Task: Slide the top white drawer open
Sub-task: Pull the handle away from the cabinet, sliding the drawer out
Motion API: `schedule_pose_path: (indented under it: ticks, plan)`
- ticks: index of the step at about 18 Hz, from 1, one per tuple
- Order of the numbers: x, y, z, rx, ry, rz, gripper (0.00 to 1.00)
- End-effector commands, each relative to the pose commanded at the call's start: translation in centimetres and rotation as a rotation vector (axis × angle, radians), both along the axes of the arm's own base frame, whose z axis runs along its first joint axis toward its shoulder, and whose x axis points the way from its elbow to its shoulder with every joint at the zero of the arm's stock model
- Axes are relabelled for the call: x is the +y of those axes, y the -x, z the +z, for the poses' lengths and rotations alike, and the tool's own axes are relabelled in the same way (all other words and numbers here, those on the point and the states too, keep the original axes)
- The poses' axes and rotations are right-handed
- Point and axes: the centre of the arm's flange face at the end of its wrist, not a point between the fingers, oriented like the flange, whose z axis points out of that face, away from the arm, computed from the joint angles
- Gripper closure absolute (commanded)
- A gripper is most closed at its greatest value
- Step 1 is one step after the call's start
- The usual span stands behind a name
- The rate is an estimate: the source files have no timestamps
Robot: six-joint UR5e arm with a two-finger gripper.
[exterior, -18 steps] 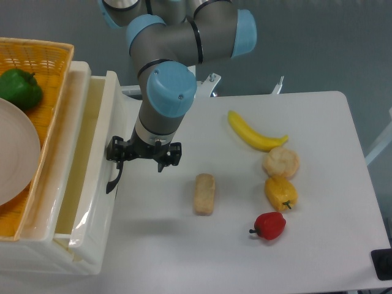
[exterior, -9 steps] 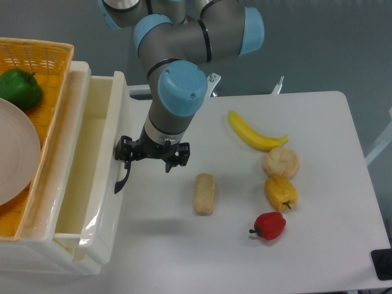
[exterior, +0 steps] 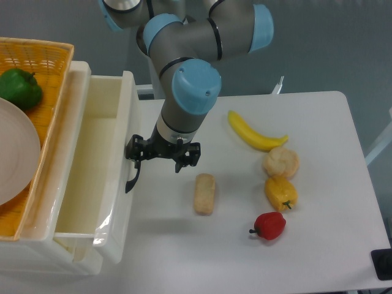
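Note:
The top white drawer [exterior: 92, 165] stands partly pulled out from the cabinet at the left, and its empty glossy inside shows. A black curved handle [exterior: 131, 174] sits on the drawer's front face. My gripper [exterior: 142, 157] is right at that handle, its black fingers reaching in from the right side. The fingertips are in plain view, wide open, with the left one beside the handle.
A yellow wicker basket [exterior: 37, 55] on the cabinet holds a green pepper [exterior: 19, 89] and a plate [exterior: 15, 159]. On the table lie a bread stick [exterior: 204, 193], banana [exterior: 254, 133], bun [exterior: 281, 162], yellow pepper [exterior: 280, 193] and red pepper [exterior: 270, 225].
The drawer has slid out to the right, and the gripper moved right with its handle. More of the drawer's inside shows now.

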Motion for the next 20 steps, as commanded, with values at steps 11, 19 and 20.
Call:
schedule_pose_path:
  ticks: [11,19,20]
  plan:
    - [-1.6,2.2,-0.2,0.009,-0.015,-0.033,0.00]
    - [-2.4,3.4,-0.2,0.010,-0.017,-0.022,0.00]
    - [-2.6,3.7,-0.2,0.011,-0.018,-0.018,0.00]
